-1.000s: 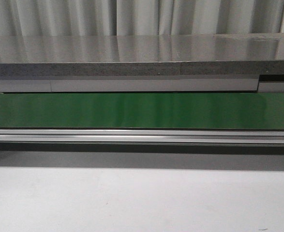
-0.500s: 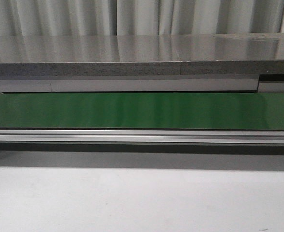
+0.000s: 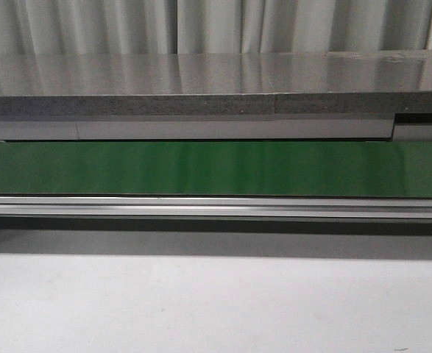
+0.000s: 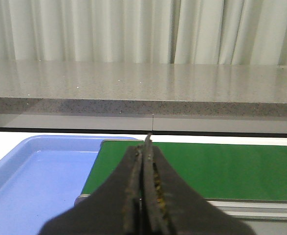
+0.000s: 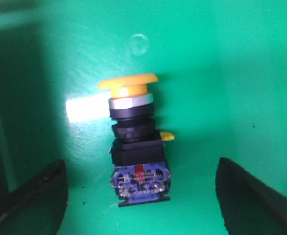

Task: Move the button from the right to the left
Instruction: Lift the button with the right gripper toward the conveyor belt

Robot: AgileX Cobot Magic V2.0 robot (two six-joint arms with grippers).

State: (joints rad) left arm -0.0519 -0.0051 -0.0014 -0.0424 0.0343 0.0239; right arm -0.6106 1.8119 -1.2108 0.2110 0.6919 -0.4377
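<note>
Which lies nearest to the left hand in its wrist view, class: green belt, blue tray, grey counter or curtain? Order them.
1. Blue tray and green belt, either side of the left hand: too close to call.
2. Grey counter, behind.
3. Curtain, farthest back.

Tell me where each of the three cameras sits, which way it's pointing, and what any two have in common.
Front view: faces forward over the white table at the green belt and grey counter; no arm shows.
Left wrist view: rides the left arm, facing the belt, counter and blue tray; closed fingers show.
Right wrist view: looks down at the button on a green surface; spread fingers flank it.
Shared: front and left wrist both show belt and counter.
</note>
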